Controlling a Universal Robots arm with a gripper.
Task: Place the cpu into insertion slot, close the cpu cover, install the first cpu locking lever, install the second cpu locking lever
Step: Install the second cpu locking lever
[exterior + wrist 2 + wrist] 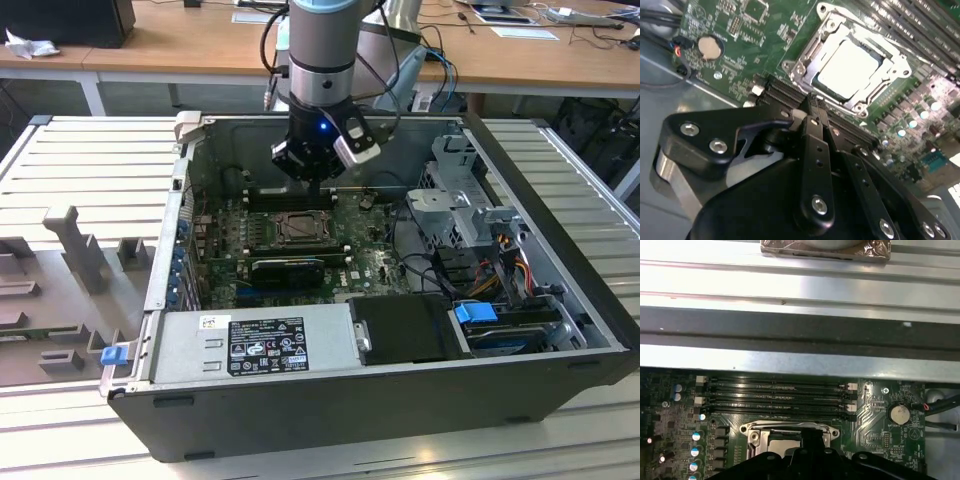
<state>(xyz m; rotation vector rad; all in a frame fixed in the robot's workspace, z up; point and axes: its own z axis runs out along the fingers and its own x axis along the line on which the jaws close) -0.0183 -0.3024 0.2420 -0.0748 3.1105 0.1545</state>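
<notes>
The cpu [847, 62] lies flat in the insertion slot [300, 228] on the green motherboard, its pale metal top showing. The cpu cover [891, 65], a silver frame, lies down around the chip, which shows through its window. My gripper [322, 186] hangs just above the board at the far side of the slot, between it and the memory slots. Its black fingers [816, 131] are pressed together, shut, with nothing between them. In the first wrist view the gripper [812, 436] hides the middle of the cover [790, 429].
Long black memory slots [777, 395] run beside the socket. A coin battery [900, 413] sits on the board. The grey drive cage [465, 205] and cables fill the case at the exterior view's right. The power supply [255, 340] lies along the near wall.
</notes>
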